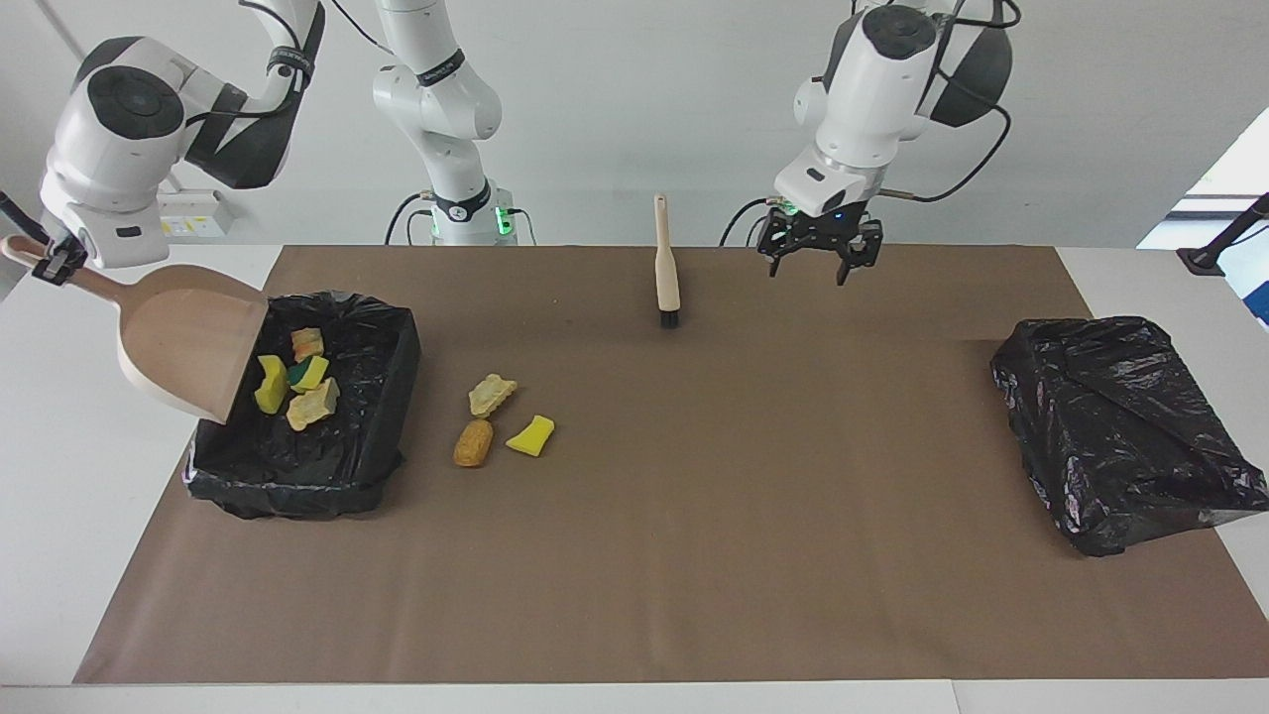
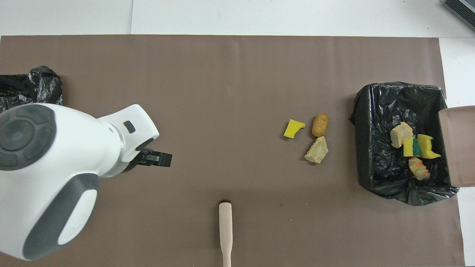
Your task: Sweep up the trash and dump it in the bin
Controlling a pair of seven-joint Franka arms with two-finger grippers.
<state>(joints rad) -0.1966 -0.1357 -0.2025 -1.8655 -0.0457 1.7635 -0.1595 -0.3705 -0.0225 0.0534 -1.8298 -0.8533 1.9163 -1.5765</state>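
The right gripper (image 1: 48,266), clamped on the beige dustpan's (image 1: 188,342) handle, tips the pan over the black-lined bin (image 1: 382,342) at the right arm's end of the brown mat (image 1: 694,496). 4 scraps (image 1: 292,382) of trash lie in the bin. 3 scraps (image 1: 501,421) lie on the mat just beside it, toward the middle. The brush (image 1: 666,266) lies alone near the robots. The left gripper (image 1: 819,260) hangs above the mat, jaws apart, empty. A crumpled black bag (image 1: 1120,426) sits at the left arm's end.
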